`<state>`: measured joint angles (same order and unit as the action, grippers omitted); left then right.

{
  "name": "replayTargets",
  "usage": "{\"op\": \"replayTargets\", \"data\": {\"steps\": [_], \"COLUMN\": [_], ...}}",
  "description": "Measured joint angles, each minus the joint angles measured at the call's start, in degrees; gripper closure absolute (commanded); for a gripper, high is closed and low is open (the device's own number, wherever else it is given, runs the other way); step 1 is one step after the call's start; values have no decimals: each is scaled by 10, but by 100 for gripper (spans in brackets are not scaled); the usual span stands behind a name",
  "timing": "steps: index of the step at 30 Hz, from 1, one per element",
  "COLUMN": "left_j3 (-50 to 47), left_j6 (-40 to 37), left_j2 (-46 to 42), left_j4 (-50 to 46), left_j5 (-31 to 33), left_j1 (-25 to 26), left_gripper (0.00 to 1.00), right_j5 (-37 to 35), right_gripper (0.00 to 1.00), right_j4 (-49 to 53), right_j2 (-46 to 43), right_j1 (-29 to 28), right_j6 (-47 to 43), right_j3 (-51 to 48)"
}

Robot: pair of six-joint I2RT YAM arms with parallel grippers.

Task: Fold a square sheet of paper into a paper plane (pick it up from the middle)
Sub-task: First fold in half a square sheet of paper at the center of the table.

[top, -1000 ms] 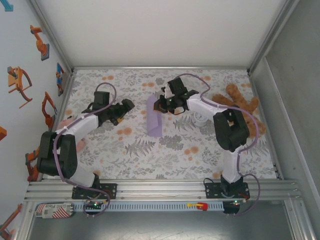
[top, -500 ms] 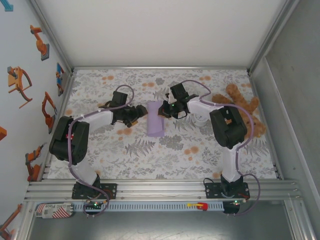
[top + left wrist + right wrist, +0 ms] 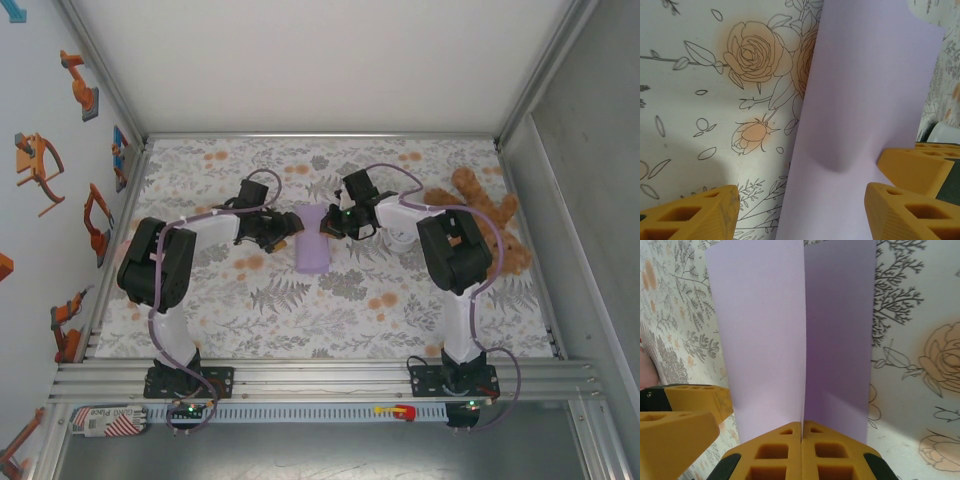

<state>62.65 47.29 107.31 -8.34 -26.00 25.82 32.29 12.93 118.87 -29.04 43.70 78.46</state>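
Note:
The square sheet of paper (image 3: 312,242) is lavender and creased down its middle, and it lies on the flowered tablecloth at the table's centre. My right gripper (image 3: 329,222) is shut on the crease at the sheet's far right end. In the right wrist view the fold (image 3: 803,335) runs straight up from the closed gripper (image 3: 802,426). My left gripper (image 3: 291,228) is at the sheet's left edge. Its jaws are open, one orange finger (image 3: 690,215) over the cloth, the other (image 3: 910,210) over the paper (image 3: 865,100). A paper plane is out of view.
A brown teddy bear (image 3: 482,215) lies at the right of the table, behind the right arm. A small white object (image 3: 401,238) sits under that arm. Something pink (image 3: 130,250) lies by the left wall. Metal frame walls close in the table.
My left arm has swung right to the paper's left edge and its jaws have narrowed. The raised, tilted sheet has come down closer to the cloth. The right gripper stayed shut on it.

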Motion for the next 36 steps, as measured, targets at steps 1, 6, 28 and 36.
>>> {"op": "replayTargets", "data": {"steps": [1,6,28,36], "left_j3": [5,30,108,127], "left_j6": [-2,-12,-65,-77], "left_j2": [4,28,69,80], "left_j4": [-4,-19,-135,-161], "left_j5": [-1,-6,47,81], "left_j1": [1,9,30,40], "left_gripper": [35,38,58,60], "right_j5": [0,0,11,-63], "right_gripper": [100,100,80,76], "right_j4": [0,-3,-22,-16], "right_j2": [0,1,5,-108], "right_j1": [1,2,9,43], "right_j6": [0,1,12,6], "right_j3": [-1,-6,-30,-87]}}
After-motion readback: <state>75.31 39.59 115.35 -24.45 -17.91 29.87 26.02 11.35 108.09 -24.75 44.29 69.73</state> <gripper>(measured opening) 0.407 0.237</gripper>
